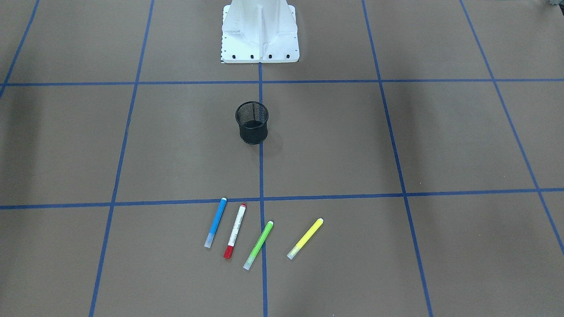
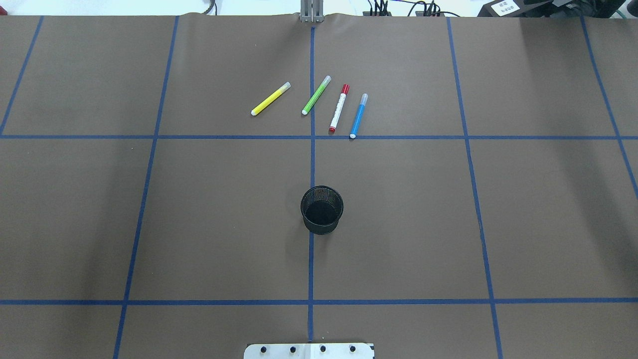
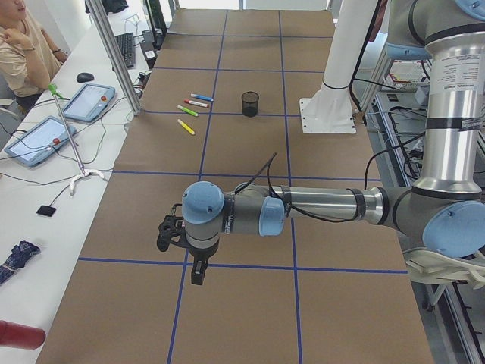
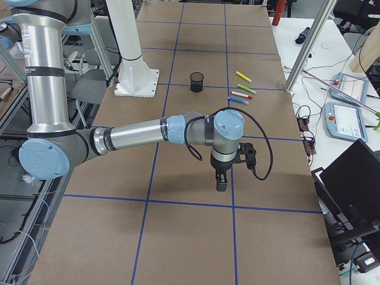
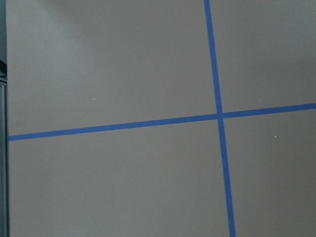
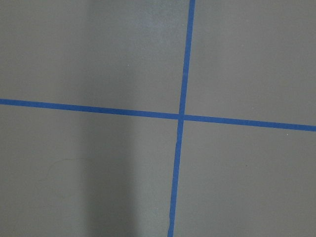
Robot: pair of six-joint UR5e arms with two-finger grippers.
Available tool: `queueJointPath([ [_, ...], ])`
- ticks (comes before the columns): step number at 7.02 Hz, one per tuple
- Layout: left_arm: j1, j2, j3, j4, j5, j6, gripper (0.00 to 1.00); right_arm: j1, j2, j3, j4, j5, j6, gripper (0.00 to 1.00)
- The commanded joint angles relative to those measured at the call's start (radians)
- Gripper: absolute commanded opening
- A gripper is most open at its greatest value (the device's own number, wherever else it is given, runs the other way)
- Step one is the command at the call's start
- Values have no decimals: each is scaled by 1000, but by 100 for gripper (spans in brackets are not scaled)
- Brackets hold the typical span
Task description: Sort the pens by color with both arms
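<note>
Pens: 4 lying flat on the brown table (image 2: 99,224), far side from the robot, in a loose fan, none touching.
Order, robot's L to R: yellow pen (image 2: 270,98), green pen (image 2: 316,94), red-and-white pen (image 2: 339,108), blue pen (image 2: 359,115); blue's near tip sits on a tape line.
Cup: black mesh cup (image 2: 322,210) upright, mid-table, well apart from the pens; looks empty.
Left gripper (image 3: 195,265): hangs over bare table at the robot's L end, far from the pens. Fingers apart or together: can't tell.
Right gripper (image 4: 220,180): same at the R end; can't tell either.
Handling (guess): light, stiff, smooth round barrels, apt to roll or slip.
Grip: mid-barrel, across the pen's length, straight down; gaps betw. pens look wide enough for fingers.
</note>
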Motion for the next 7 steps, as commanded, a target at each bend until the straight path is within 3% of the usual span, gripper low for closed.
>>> queueJointPath([
  [1, 1, 10, -10, -12, -42, -8, 99, -1, -11, -6, -1, 1, 7, 100],
  [7, 1, 17, 7, -12, -40, -6, 99, -16, -10, -17, 0, 6, 7, 100],
])
